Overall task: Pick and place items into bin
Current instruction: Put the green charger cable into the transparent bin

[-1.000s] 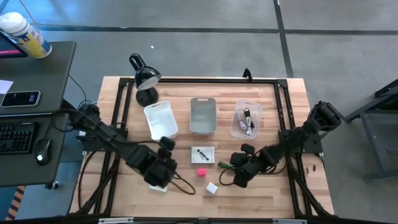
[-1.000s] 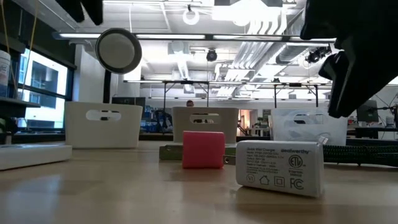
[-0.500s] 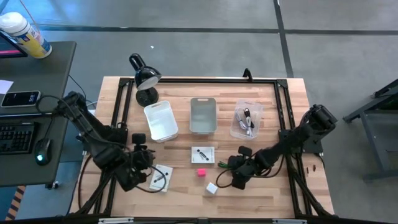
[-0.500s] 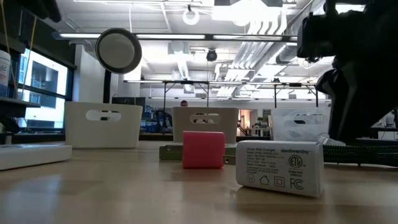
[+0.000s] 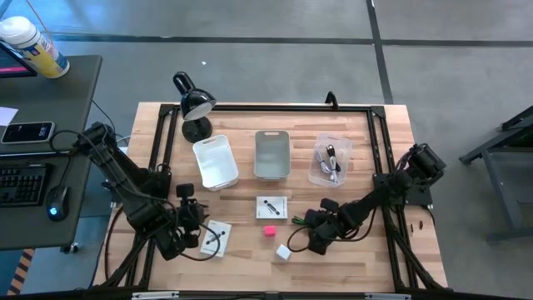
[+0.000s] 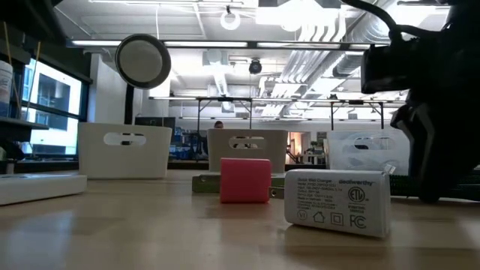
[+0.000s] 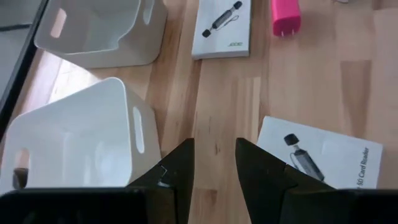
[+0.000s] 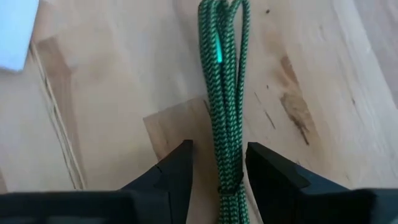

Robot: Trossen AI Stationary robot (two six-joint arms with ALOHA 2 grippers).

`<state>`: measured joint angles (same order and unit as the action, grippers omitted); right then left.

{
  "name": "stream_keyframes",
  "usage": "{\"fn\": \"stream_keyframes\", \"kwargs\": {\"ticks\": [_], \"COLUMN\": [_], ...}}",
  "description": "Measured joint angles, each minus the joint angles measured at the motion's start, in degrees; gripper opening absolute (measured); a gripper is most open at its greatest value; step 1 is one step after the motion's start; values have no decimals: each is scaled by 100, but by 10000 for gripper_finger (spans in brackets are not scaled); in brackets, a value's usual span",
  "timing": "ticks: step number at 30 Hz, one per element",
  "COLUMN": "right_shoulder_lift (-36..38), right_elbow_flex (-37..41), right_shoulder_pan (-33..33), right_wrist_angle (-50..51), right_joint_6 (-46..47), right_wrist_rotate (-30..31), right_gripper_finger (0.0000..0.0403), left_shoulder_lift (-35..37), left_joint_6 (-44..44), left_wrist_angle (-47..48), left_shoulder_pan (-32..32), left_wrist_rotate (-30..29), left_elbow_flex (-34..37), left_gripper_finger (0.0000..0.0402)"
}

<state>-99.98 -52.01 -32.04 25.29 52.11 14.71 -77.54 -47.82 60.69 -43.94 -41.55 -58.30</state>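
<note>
My right gripper (image 5: 310, 239) (image 8: 224, 171) is open and low over the table. Its fingers stand on either side of the green cord (image 8: 222, 93) (image 5: 301, 220), a bundle lying flat on the wood; I see no touch. My left gripper (image 5: 188, 222) (image 7: 214, 168) is open beside a white flat packet (image 5: 216, 238) (image 7: 323, 158) with a dark part. The second packet (image 5: 272, 207) (image 7: 224, 28), the pink cube (image 5: 269, 231) (image 6: 245, 180) and the white cube (image 5: 284, 252) (image 6: 337, 201) rest on the table between the arms.
A white bin (image 5: 215, 162), a grey bin (image 5: 271, 154) and a clear bin (image 5: 329, 162) holding black and white cords stand in a row at the far side. A black desk lamp (image 5: 193, 104) is at the far left corner. Bare wood lies along the near edge.
My left gripper has drawn back toward the table's left, uncovering the white packet it was hovering over. My right gripper has come down and shifted slightly toward the near edge, over the green cord. The cubes and the middle packet have stayed put.
</note>
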Motion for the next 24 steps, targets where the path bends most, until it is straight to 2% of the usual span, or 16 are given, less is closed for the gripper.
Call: {"fn": "stream_keyframes", "kwargs": {"ticks": [5, 12, 15, 18, 24], "right_shoulder_lift": [0, -2, -1, -1, -2], "right_elbow_flex": [0, 0, -2, -4, -2], "right_shoulder_pan": [6, 10, 10, 10, 10], "right_wrist_angle": [5, 4, -1, -1, 24], "right_joint_6": [84, 102, 102, 102, 206], "right_wrist_rotate": [81, 81, 88, 85, 96], "right_gripper_finger": [111, 30, 12, 27, 99], "left_shoulder_lift": [0, -1, -2, -2, -2], "left_joint_6": [3, 26, 120, 132, 134], "left_wrist_angle": [72, 83, 75, 76, 76], "left_shoulder_pan": [2, 2, 2, 2, 4], "left_wrist_rotate": [-49, -148, -158, -160, -163], "left_elbow_flex": [0, 0, 0, 0, 0], "left_gripper_finger": [104, 104, 104, 104, 104]}}
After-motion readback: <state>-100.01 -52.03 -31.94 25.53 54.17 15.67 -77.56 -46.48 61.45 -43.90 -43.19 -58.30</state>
